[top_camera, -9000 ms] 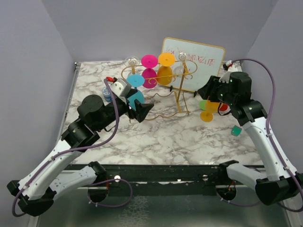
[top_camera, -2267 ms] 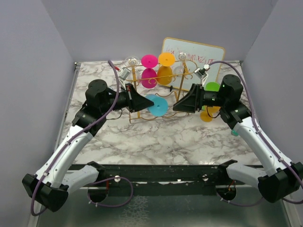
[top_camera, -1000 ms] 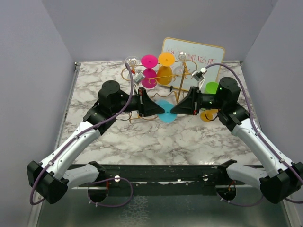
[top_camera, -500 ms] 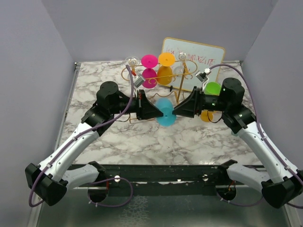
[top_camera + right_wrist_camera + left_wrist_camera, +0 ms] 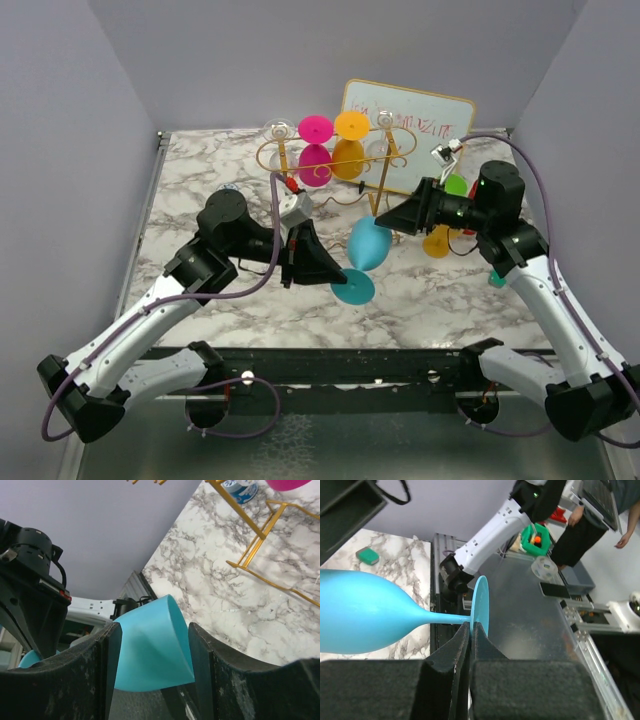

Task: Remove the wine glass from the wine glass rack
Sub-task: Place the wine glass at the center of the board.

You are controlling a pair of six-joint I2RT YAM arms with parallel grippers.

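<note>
The blue wine glass is held tilted in the air, clear of the wine glass rack and in front of it; the edge of its flat foot is clamped by the left gripper; the right gripper is spread either side of the bowl, contact not discernible; the glass is judged light, rigid and smooth; the stem is best pinched, the bowl merely cradled.

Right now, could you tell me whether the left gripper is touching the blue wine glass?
Touching. The left wrist view shows the left gripper shut on the foot of the blue wine glass.
</note>
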